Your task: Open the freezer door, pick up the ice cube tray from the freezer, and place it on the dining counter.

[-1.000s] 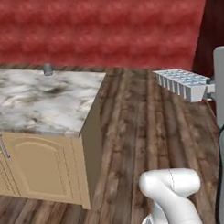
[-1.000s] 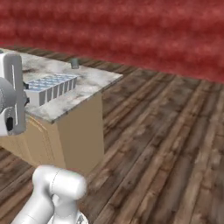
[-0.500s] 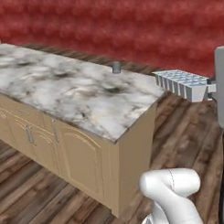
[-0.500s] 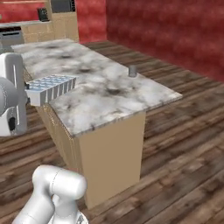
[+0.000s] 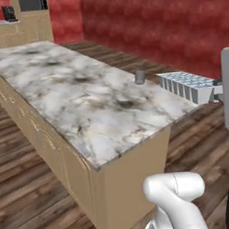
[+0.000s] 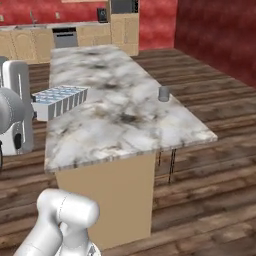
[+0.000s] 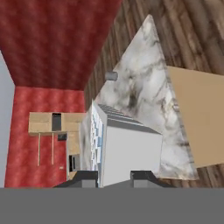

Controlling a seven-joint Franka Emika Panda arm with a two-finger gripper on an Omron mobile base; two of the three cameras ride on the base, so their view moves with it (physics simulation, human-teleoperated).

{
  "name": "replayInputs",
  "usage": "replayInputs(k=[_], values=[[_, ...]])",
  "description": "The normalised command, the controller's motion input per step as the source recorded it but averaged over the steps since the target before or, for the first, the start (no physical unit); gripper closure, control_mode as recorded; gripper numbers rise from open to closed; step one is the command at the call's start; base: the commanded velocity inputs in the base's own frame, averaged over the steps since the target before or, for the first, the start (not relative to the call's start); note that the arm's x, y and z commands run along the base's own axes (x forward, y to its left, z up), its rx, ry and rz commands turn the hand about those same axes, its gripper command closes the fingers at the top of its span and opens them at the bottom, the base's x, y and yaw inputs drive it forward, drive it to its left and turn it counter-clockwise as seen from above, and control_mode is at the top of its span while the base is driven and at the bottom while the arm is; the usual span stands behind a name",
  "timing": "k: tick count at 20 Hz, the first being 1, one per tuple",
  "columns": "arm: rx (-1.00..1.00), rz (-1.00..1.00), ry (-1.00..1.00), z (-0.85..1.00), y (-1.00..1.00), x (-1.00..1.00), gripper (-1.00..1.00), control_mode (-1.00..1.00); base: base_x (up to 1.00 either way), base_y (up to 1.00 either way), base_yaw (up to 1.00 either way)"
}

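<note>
Hand (image 7: 114, 178): two dark finger tips clenched on one end of the ice cube tray (image 7: 124, 146), one tip at each side of it, seen in the hand view. In the left base view the tray's near end meets the arm at the right edge of the frame; in the right base view it meets the arm at the left edge.

Ice cube tray (image 5: 188, 84): small, flat, rectangular, pale blue-grey; top face divided into a grid of square cells with thin white walls; underside plain light grey. Held roughly level in the air, long axis pointing away from the hand. In the left base view it juts out past the bench's near right corner, above the wooden floor (image 5: 25, 194). In the right base view the tray (image 6: 59, 101) overlaps the bench's left edge. Whether it touches the top cannot be told.

Bench (image 5: 83, 108): long island, white-and-grey veined marble top over a tan wood base.

Small grey cylinder (image 5: 140, 77): upright on the marble near the bench's far long edge, near the tray but apart from it.

Background: red walls (image 5: 160, 26); tan cabinets (image 6: 30, 40) at the far end of the room.
</note>
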Motion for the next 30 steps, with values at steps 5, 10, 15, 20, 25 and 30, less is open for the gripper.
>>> replayInputs(k=[5, 10, 15, 20, 25, 30], values=[[0.0, 0.0, 0.0, 0.0, 0.0, 0.0, 1.0, 1.0, 0.39, -0.84, 0.48], [0.0, 0.0, 0.0, 0.0, 0.0, 0.0, 1.0, 1.0, 0.18, -0.69, 0.43], [0.0, 0.0, 0.0, 0.0, 0.0, 0.0, 1.0, 1.0, 0.33, -0.15, 0.29], [0.0, 0.0, 0.0, 0.0, 0.0, 0.0, 1.0, 1.0, 0.5, -0.1, 0.27], [0.0, 0.0, 0.0, 0.0, 0.0, 0.0, 1.0, 1.0, 0.67, -0.22, 0.22], [0.0, 0.0, 0.0, 0.0, 0.0, 0.0, 1.0, 1.0, 0.75, -0.32, 0.13]])
